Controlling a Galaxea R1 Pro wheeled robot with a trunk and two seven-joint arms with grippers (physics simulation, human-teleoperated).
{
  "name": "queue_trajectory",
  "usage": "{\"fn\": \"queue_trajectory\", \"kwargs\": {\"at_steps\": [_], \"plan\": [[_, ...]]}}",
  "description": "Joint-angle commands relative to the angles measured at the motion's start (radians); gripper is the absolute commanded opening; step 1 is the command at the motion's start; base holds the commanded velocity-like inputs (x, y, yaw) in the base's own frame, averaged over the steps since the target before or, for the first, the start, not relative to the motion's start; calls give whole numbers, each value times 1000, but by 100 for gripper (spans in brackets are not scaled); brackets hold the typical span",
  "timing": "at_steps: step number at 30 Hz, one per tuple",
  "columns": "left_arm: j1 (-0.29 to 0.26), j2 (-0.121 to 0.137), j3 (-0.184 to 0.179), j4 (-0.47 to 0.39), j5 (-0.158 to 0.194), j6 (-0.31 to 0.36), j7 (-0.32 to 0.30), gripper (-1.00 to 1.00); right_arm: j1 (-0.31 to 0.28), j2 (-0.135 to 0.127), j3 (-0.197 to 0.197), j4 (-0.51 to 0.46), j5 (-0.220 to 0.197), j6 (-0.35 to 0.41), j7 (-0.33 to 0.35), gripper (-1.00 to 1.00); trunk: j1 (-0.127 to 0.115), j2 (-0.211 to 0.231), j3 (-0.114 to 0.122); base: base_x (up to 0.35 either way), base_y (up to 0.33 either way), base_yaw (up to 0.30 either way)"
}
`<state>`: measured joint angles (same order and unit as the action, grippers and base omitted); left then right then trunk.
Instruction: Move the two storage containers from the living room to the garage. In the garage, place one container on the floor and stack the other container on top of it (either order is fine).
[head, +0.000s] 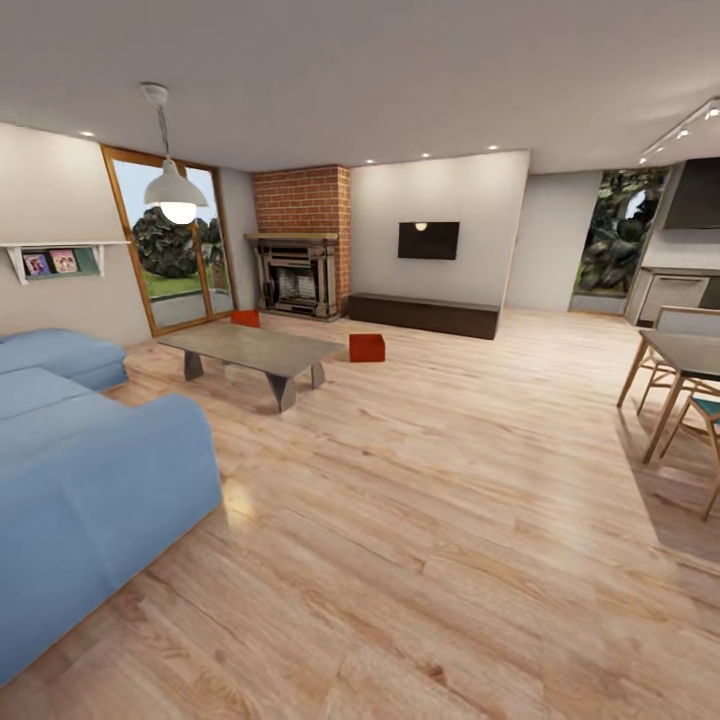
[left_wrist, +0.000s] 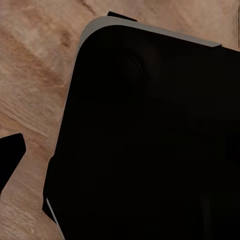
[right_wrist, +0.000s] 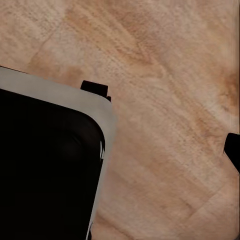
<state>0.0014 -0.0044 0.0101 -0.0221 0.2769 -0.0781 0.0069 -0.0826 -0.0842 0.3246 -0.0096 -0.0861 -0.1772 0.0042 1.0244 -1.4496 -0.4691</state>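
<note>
Storage containers (head: 367, 347) (head: 245, 318) on wood floor (head: 430, 520), flanking coffee table (head: 255, 350).

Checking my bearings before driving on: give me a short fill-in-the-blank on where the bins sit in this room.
1. Both red-orange containers rest on the light ____ floor.
2. The nearer container sits between the coffee table and the long dark ____.
3. The farther container sits in front of the brick ____.
4. The sofa is coloured ____.

Missing words: wood; cabinet; fireplace; blue
</note>
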Motion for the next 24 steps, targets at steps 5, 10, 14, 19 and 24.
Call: {"fn": "queue_trajectory", "kwargs": {"at_steps": [5,10,14,19,24], "plan": [[0,0,1,-1,4,-2,1,100,-1,0,8,0,-9,-3,0,100,1,0,-1,323,0,0],[0,0,1,-1,4,-3,1,100,-1,0,8,0,-9,-3,0,100,1,0,-1,323,0,0],[0,0,1,-1,4,-2,1,100,-1,0,8,0,-9,-4,0,100,1,0,-1,323,0,0],[0,0,1,-1,5,-2,1,100,-1,0,8,0,-9,-4,0,100,1,0,-1,323,0,0],[0,0,1,-1,5,-2,1,100,-1,0,8,0,-9,-4,0,100,1,0,-1,323,-8,0]]}}
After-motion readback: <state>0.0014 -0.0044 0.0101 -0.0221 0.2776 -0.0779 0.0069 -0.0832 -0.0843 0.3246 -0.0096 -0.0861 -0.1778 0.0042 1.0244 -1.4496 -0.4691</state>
